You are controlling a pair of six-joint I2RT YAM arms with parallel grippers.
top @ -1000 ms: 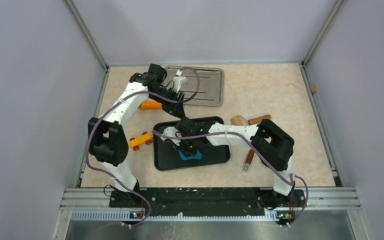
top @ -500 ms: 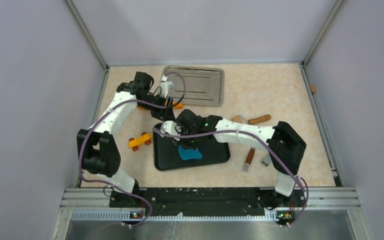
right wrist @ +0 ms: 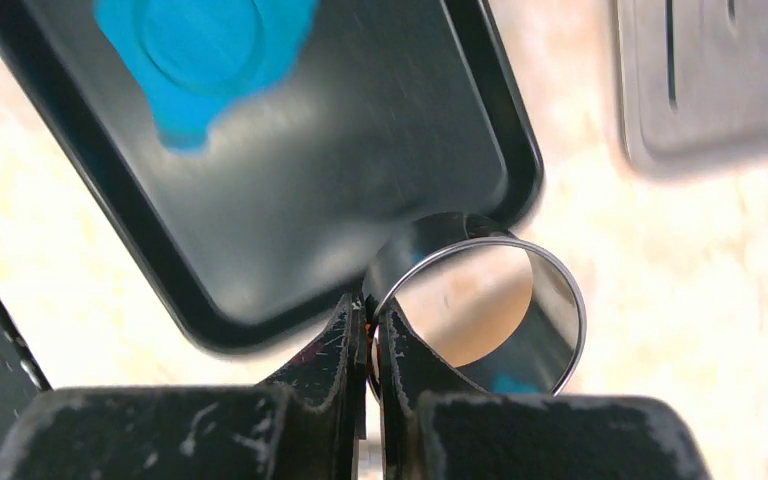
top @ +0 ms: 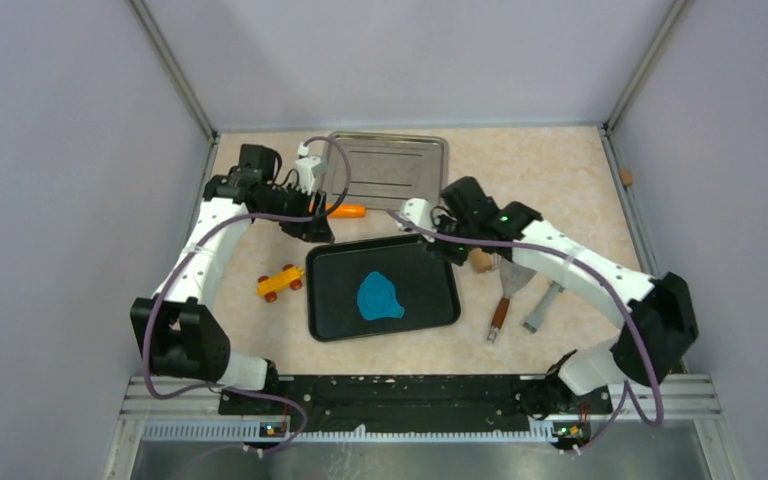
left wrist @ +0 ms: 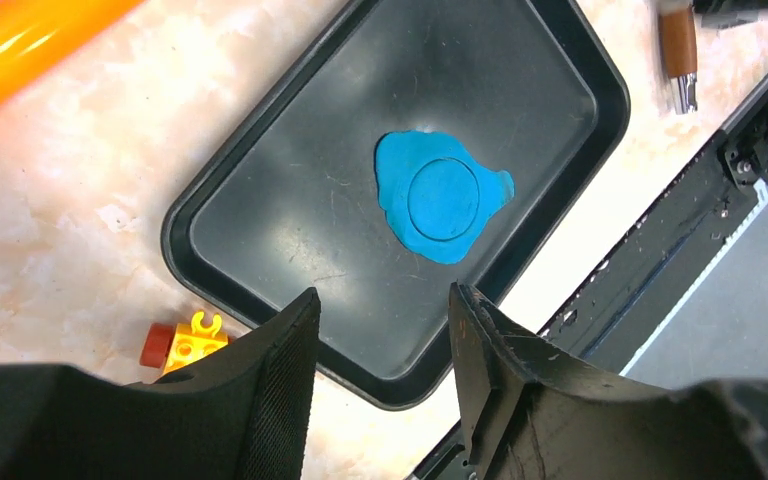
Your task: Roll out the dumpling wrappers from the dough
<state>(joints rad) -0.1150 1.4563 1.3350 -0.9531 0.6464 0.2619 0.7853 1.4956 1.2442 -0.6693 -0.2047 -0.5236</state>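
dough (left wrist: pixel 392 180): flat, middle of tray (top: pixel 430 300), wrapper (left wrist: pixel 442 198) scored inside | left pincer (left wrist: pixel 382 295): agape, empty | right pincer (right wrist: pixel 370 320): clamped on ring cutter (right wrist: pixel 415 250), off tray corner | risk: soft wrapper tears lifting, stuck to tray

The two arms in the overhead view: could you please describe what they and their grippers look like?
Both the left arm and right arm have white tubular links with bulky black joint housings, and a purple cable runs along each. A green light glows near the right wrist. The left gripper and right gripper have black, tapered fingers.
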